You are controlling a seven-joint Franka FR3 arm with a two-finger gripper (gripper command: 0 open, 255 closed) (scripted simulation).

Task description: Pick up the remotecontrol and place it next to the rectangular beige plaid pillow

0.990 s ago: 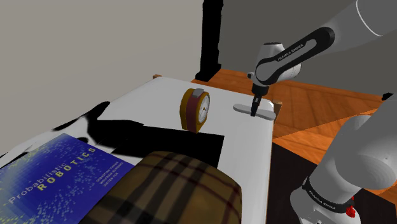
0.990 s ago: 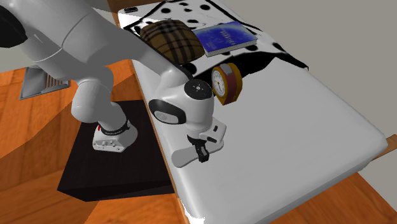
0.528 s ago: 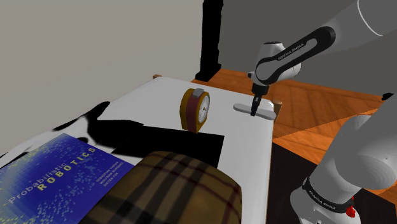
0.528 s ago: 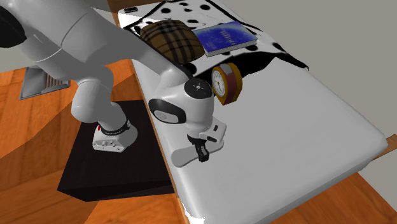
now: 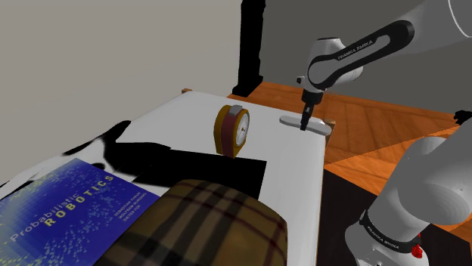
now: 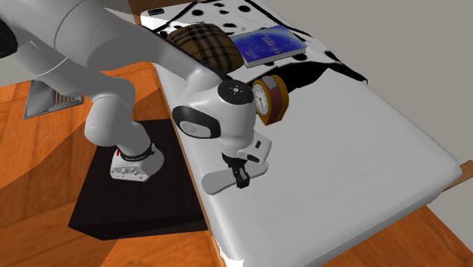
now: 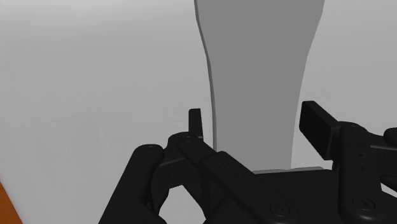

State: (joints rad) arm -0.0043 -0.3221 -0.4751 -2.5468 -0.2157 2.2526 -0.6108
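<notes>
A white bed is standing over an orange wooden floor, with a grey wall behind it. The grey remote is sitting at the bed's edge on the side of the stand, and I cannot tell whether it is touching the sheet. The gripper is pointing straight down and clamping the remote at its narrow waist, one finger on each long side. Near it, toward the middle of the bed, a round clock is standing upright. Well apart, at the far end, a plaid pillow and a blue book are lying side by side on a black-and-white blanket.
</notes>
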